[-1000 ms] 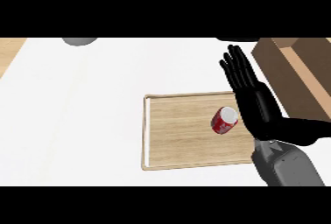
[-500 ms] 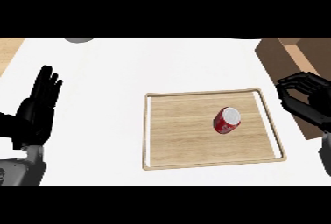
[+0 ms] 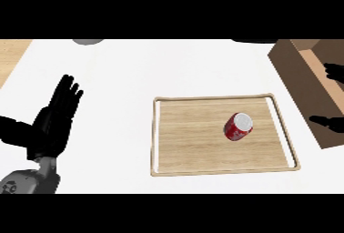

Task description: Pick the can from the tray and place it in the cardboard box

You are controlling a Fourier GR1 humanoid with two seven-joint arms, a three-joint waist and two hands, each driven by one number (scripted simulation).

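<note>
Since the earlier frame the right hand (image 3: 331, 122) has slid almost out of view, its fingers' state unreadable, over the cardboard box (image 3: 299, 63), while the left hand (image 3: 55, 119) rests open and empty and the red can (image 3: 238, 127) sits untouched on the wooden tray (image 3: 222, 171).

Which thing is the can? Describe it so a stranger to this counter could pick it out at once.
Start at the wooden tray in the middle of the white counter, left of the cardboard box. The can stands in the tray's right half. It is red with a silver top, and it is the only thing in the tray.

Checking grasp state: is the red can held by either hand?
No, the red can lies alone on the wooden tray, untouched.
</note>
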